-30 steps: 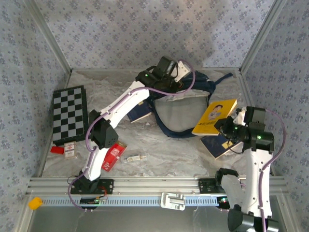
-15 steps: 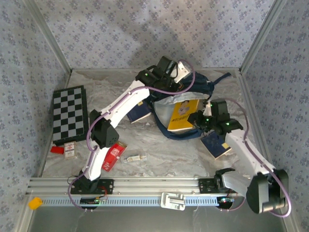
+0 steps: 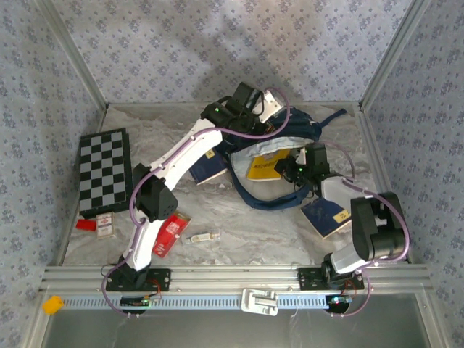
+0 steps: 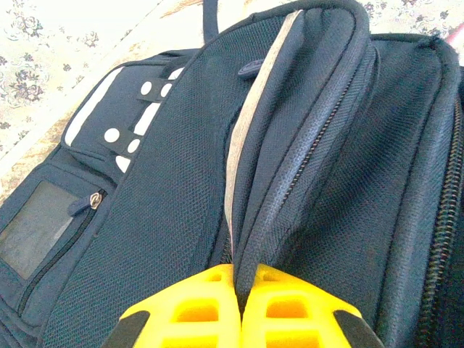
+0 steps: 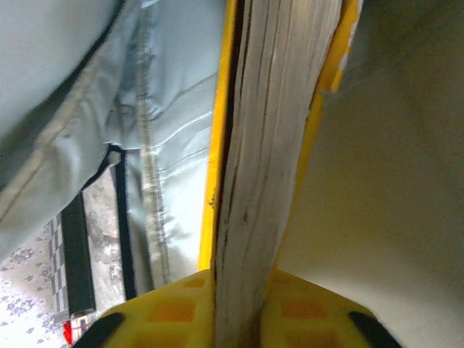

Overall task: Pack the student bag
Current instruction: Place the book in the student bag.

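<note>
Yellow book [image 3: 267, 165]: partly inside student bag [image 3: 270, 199], pinched in our right gripper [image 5: 243, 308]; left gripper [image 4: 239, 290] clamped the bag's rim. We judged release next.

Left arm [image 3: 181, 156]: extended from the near base to the far centre. Left gripper [image 4: 239, 281]: jaws pinched tight on the student bag [image 4: 145, 217]. Right arm [image 3: 377, 225]: elbow folded, wrist reaching left. Right gripper [image 5: 243, 290]: fingers pressed against both sides of the yellow book [image 5: 268, 145].

top view high behind, downward; wrist views close up, probably both on the student bag [image 3: 270, 190]
</note>
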Available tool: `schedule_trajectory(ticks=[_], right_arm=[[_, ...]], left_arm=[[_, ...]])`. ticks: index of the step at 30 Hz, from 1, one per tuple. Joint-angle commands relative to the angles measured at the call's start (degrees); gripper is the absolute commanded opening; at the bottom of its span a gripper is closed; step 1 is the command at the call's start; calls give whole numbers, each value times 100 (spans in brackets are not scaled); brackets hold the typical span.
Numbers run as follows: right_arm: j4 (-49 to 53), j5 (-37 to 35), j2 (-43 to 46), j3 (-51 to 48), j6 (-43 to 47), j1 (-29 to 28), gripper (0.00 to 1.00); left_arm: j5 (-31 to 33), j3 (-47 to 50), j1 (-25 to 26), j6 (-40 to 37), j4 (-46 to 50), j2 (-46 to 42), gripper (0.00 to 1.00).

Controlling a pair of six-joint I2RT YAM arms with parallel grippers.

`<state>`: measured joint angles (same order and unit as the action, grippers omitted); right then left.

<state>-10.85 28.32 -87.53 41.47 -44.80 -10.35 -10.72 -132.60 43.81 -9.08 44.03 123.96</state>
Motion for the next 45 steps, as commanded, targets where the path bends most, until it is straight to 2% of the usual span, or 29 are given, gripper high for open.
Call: schedule_trajectory(ticks=[1,3,5,8,10,13,16,19,23,27,32,34,36,40,45], right_arm=[[-290,95,-244,257,322,211,32],[-5,56,-195,215,380,305,44],[343,-132,136,116,491,238,51],[1283,-899,800,1,596,-9,63],[1989,-1331,1097,27,609,-107,67],[2487,-1484,1406,-73,451,-170,68],[2585,-1592,1532,-127,494,-413,62],[2190,-1218,1333,-243,408,-502,49],[1712,-1406,966,-307,261,-937,37],[1190,-1524,545,-327,252,-923,24],[443,-1860,207,-250,564,-843,14],[77,-1867,144,-236,697,-719,13],[-363,-1584,42,-211,827,-533,12],[150,-1925,-95,167,1118,-358,11],[-292,-1281,44,-86,1131,-412,14]], left_arm=[[-183,-78,-49,81,-231,-425,0],[-176,-10,-57,69,-255,-440,0],[-162,47,-75,81,-273,-452,0],[-172,112,-98,73,-322,-478,0],[-167,143,-100,71,-321,-480,0],[-184,227,-92,51,-370,-500,0],[-223,313,-92,78,-422,-505,0],[-286,331,-92,107,-463,-514,0],[-288,323,-99,84,-475,-522,0],[-286,313,-92,71,-458,-523,0],[-410,313,-93,5,-413,-573,0],[-422,322,-94,-47,-368,-593,0],[-398,337,-92,-82,-342,-623,0],[-168,421,-97,-167,-335,-665,0],[77,661,-148,-149,-472,-695,0]])
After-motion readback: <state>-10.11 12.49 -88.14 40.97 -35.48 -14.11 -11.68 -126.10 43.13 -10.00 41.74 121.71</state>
